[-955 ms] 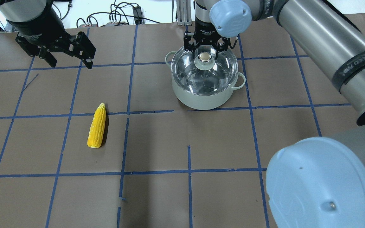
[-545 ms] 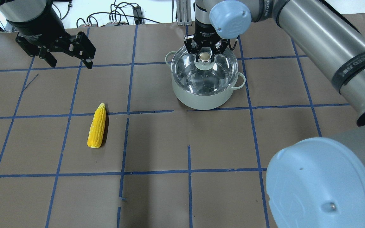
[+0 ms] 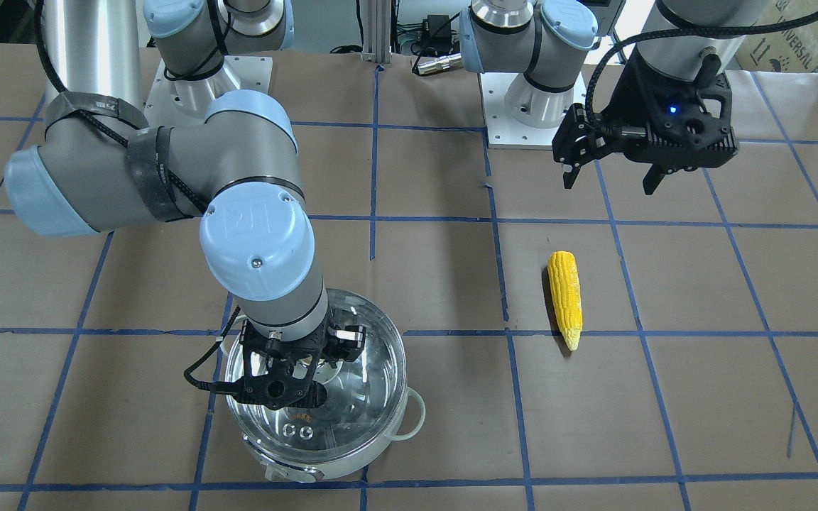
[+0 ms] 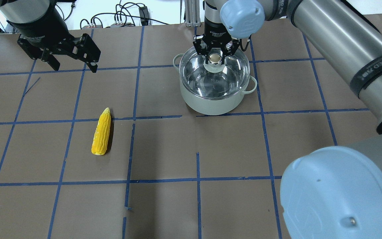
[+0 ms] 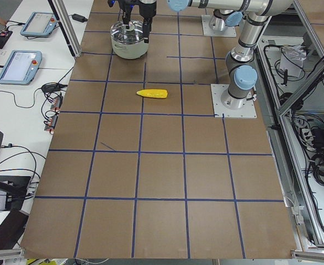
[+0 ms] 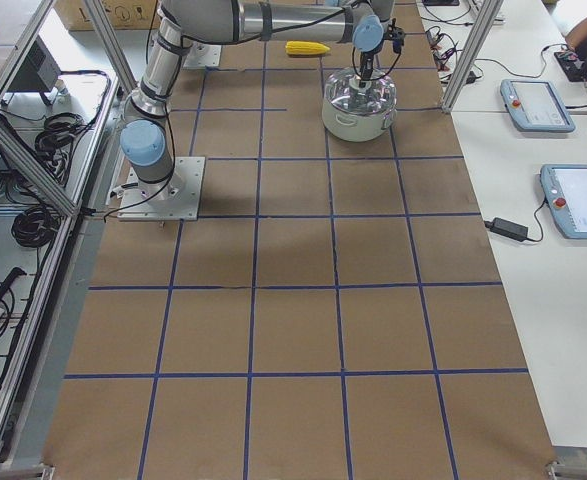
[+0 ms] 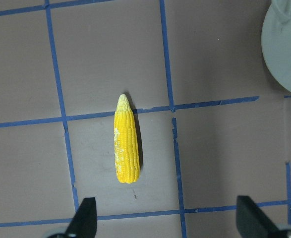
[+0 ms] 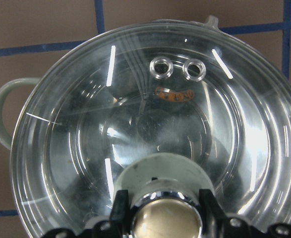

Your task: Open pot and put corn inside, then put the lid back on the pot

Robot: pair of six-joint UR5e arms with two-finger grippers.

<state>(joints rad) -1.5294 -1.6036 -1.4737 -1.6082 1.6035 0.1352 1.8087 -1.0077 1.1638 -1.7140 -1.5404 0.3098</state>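
The right gripper (image 4: 215, 57) is clamped on the knob (image 8: 167, 220) of the lid (image 4: 211, 79), a finger pressed against each side of it. The lid sits on the pot (image 4: 211, 104), which stands on the table (image 4: 164, 149) at its far side. The corn (image 4: 101, 132) lies flat on the table well apart from the pot, on the robot's left, tip pointing away from the robot. The left gripper (image 3: 608, 183) hangs above the table near the corn, fingers spread wide and holding nothing.

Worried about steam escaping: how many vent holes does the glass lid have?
2: one vent hole and a second vent hole, side by side in the lid, beyond its knob. The right gripper may hide more.
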